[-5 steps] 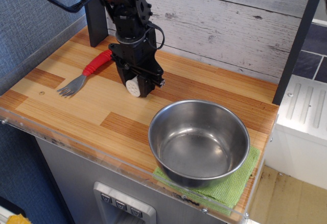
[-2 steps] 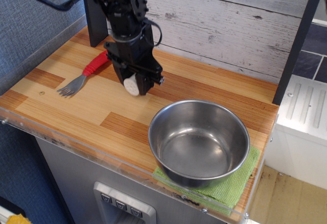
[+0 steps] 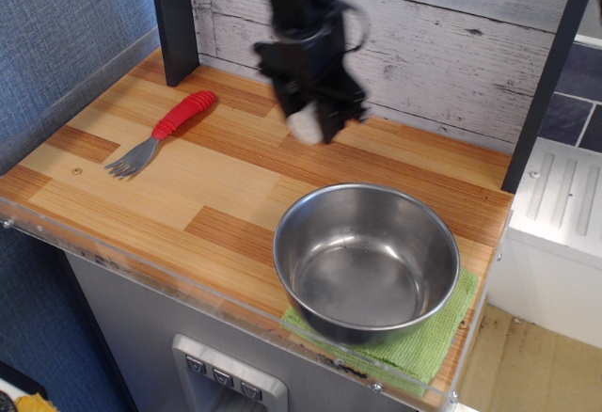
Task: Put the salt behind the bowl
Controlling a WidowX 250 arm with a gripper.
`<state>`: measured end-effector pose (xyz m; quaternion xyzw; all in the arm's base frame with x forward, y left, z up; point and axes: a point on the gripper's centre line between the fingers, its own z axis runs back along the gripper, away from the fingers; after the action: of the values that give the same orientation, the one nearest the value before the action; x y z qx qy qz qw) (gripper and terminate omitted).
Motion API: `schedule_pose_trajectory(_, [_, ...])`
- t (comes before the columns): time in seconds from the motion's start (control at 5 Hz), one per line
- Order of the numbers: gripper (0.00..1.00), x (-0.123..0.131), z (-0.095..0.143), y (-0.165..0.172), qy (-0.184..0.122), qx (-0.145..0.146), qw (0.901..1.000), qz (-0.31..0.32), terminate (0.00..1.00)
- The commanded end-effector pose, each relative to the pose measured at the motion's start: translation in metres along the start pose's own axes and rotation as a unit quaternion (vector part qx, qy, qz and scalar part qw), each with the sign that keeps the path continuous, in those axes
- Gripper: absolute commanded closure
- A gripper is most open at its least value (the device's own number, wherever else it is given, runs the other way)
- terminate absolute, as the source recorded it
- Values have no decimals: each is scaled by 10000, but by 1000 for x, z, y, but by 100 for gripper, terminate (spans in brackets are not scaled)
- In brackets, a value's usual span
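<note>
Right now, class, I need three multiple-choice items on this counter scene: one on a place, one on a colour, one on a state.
1. Where does the fork lie?
A. in the bowl
B. on the counter's left part
C. on the green cloth

2. What colour is the fork's handle?
A. red
B. blue
C. yellow

3. What is the state of the salt?
A. lying in the bowl
B. standing on the cloth
C. held in the end effector

Key: 1 B, it lies far left of the bowl. 2 A, the grip is bright red. 3 C, the end effector grips it above the counter.
</note>
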<state>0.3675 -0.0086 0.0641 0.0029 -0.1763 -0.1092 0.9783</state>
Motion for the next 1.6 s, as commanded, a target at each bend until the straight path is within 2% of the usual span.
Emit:
schedule_pose_trajectory(0.0, [100,27,6,-57,-285,-212,9982,-482,0])
schedule_pose_trajectory(0.2, [100,27,-2,-74,-201,-291,9974,-621,0])
schedule_pose_trajectory(1.0, [100,16,-40,-80,160,-466,9963,-707,0])
schedule_pose_trajectory(1.2, [0,18,-39,-78,232,-469,9968,-607,0])
schedule_pose_trajectory(1.4, [0,21,-33,-74,215,-452,9970,-594,0])
